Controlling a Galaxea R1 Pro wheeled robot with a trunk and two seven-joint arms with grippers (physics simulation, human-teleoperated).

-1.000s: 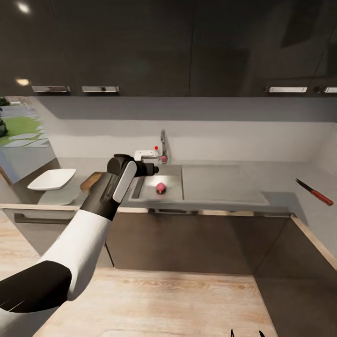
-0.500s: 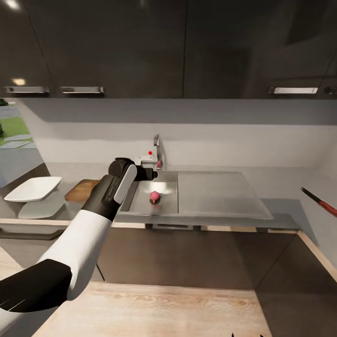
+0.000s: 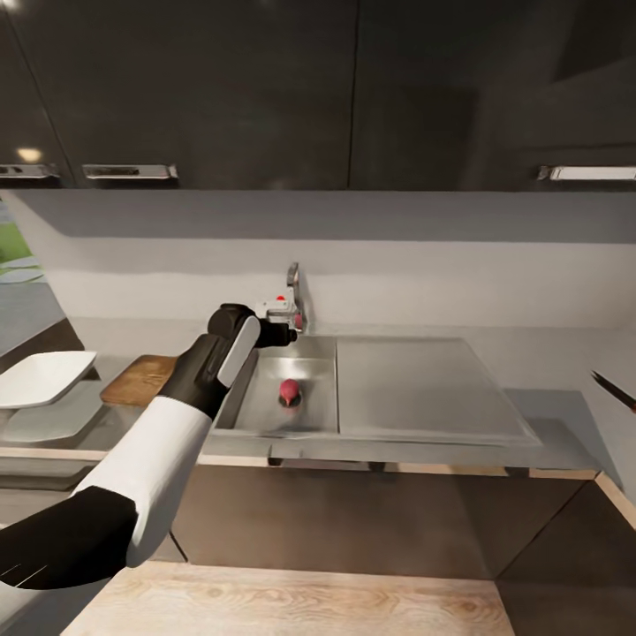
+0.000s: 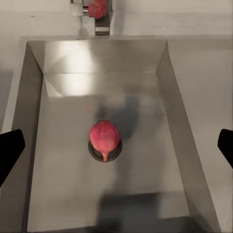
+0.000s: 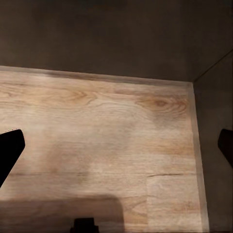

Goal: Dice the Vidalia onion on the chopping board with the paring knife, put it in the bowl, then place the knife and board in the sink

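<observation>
While your left gripper [image 4: 116, 148] hangs spread wide above the sink [image 3: 265, 424], the onion [image 4: 104, 138] sits on the round drain (a rounded seat), so an off-centre pinch could send it rolling along the steel. Its glossy skin may also slip. Watch the tap [image 3: 291, 291] just beyond your wrist, and the basin walls close on either side. Your right gripper [image 5: 116, 145] is spread over wooden floor. Chopping board [image 3: 137, 378] and bowl [image 3: 40, 375] wait left; the knife [image 3: 614, 389] lies far right.
</observation>
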